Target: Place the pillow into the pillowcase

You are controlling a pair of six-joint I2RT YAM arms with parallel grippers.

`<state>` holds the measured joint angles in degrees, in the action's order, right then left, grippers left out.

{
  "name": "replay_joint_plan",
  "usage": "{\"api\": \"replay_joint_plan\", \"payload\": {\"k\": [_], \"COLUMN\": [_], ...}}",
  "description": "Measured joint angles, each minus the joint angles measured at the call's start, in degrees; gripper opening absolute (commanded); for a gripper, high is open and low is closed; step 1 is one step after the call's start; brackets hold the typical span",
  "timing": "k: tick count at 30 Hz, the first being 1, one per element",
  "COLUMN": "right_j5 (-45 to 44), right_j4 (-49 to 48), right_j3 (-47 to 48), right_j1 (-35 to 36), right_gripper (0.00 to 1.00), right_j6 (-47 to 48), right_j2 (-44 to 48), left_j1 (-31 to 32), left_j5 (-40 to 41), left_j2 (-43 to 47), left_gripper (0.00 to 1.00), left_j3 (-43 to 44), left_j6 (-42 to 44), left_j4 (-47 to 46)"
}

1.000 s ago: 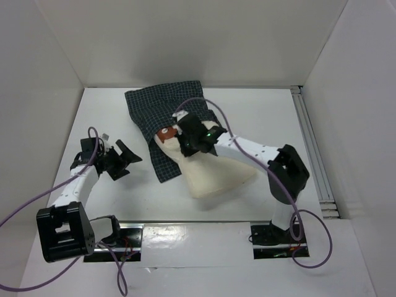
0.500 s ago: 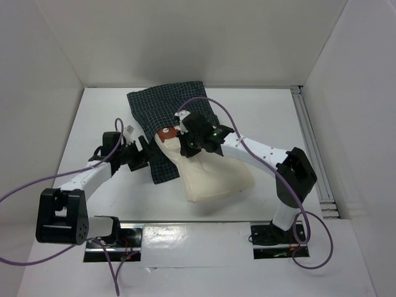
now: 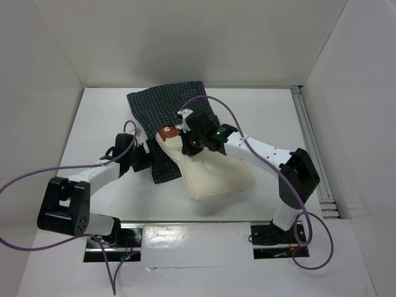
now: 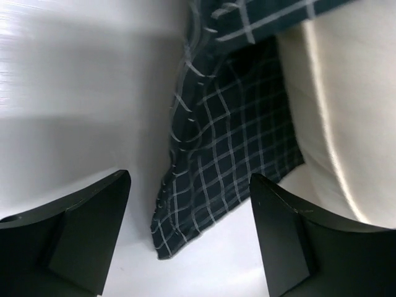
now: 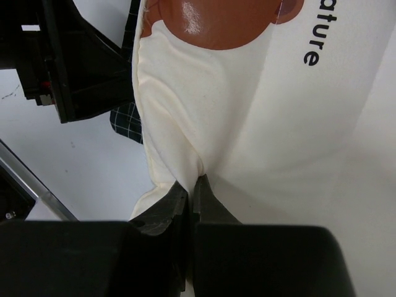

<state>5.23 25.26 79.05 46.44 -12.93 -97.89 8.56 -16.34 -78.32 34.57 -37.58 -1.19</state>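
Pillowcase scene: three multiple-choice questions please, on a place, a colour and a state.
1. Where are the left fingers?
A. at the far wall
B. at the pillowcase's left edge
C. by the right wall
2. What colour is the pillowcase?
A. dark with a white grid
B. plain red
C. yellow stripes
3. What are the right fingers doing?
A. open over bare table
B. shut on the pillowcase
C. shut on a fold of the pillow
Answers: B, checked cloth lies between them; A, the left wrist view shows it; C, cream fabric is pinched between them.
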Motion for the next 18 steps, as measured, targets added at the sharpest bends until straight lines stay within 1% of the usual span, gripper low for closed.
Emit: {"api": "replay_joint_plan", "payload": {"k": [1,4,6,8,9,11,12,13,14,15,16,17,18], "right_j5": [0.0,0.1,0.2,0.2,0.2,0.2,0.2,0.2,0.2,0.2,0.2,0.2,0.2], "right_j4": [0.0,0.0,0.0,0.1,0.1,0.1,0.0,0.1,0.1,0.0,0.1,0.1,0.1], "right_j3": [0.0,-0.2,-0.6,-0.7,-0.7,-0.7,-0.7,-0.7,-0.7,-0.7,-0.7,-0.7,-0.7], "right_j1": [0.0,-0.3,-0.3,-0.3,-0.3,-0.3,-0.3,-0.3,-0.3,-0.3,-0.3,-0.3,-0.3], "right_gripper": [0.00,0.00,0.00,0.00,0.00,0.00,0.00,0.00,0.00,0.00,0.00,0.00,0.00], "right_j6": [0.0,0.0,0.0,0.0,0.0,0.0,-0.1,-0.1,-0.1,-0.2,-0.2,-0.3,-0.4], "right_j2": [0.0,0.1,0.3,0.3,0.3,0.3,0.3,0.3,0.3,0.3,0.3,0.3,0.3], "left_j1": [0.3,1.1,1.4,1.5,1.7,2.3,2.6,2.9,3.3,3.5,3.7,3.8,3.9], "left_j5": [1.4,5.4,7.3,7.6,7.6,6.5,5.6,4.2,2.8,0.6,-0.4,-1.9,-3.3], "left_j2": [0.0,0.3,0.9,0.9,0.4,-1.5,-2.4,-3.3,-3.9,-4.1,-4.1,-4.1,-4.1], "left_gripper": [0.91,0.95,0.95,0.91,0.85,0.77,0.66,0.60,0.53,0.33,0.32,0.09,0.00], "left_j3": [0.0,-0.1,-0.7,-0.9,-0.9,-0.8,-0.9,-1.0,-1.6,-2.5,-3.5,-4.4,-5.1], "left_j6": [0.0,-0.2,-0.1,-0.1,-0.1,-0.2,-0.2,-0.5,-0.7,-1.2,-2.0,-2.1,-3.1], "left_j4": [0.1,0.3,0.1,-0.2,-0.7,-2.2,-2.9,-4.0,-5.7,-8.0,-9.0,-10.7,-12.2]}}
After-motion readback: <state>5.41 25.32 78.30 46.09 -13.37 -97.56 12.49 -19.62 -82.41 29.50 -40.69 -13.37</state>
